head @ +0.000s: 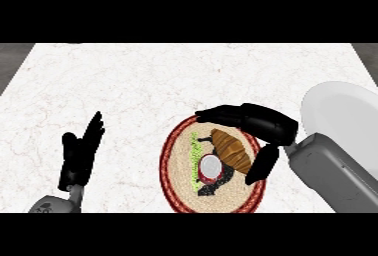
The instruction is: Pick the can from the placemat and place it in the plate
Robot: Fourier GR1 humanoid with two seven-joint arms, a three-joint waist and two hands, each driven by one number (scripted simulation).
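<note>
The can point(221, 159) stands upright on the placemat point(177, 165) near the desk's point(133, 80) front edge; the right robot hand point(255, 125) arches over it, fingers uncurled, holding nothing. Likely light, stiff, slippery: grip its sides. The plate point(339, 110) is at the right edge. The left robot hand point(80, 152) rests open.

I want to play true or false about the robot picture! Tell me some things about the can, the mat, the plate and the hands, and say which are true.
1. The can stands on the round placemat. True.
2. The can is already on the plate. False: the white plate at the right holds no can.
3. The right hand is curved over the can. True.
4. The left hand is holding the can. False: it rests open at the left, away from the placemat.
5. The placemat has a blue rim. False: the rim is red.
</note>
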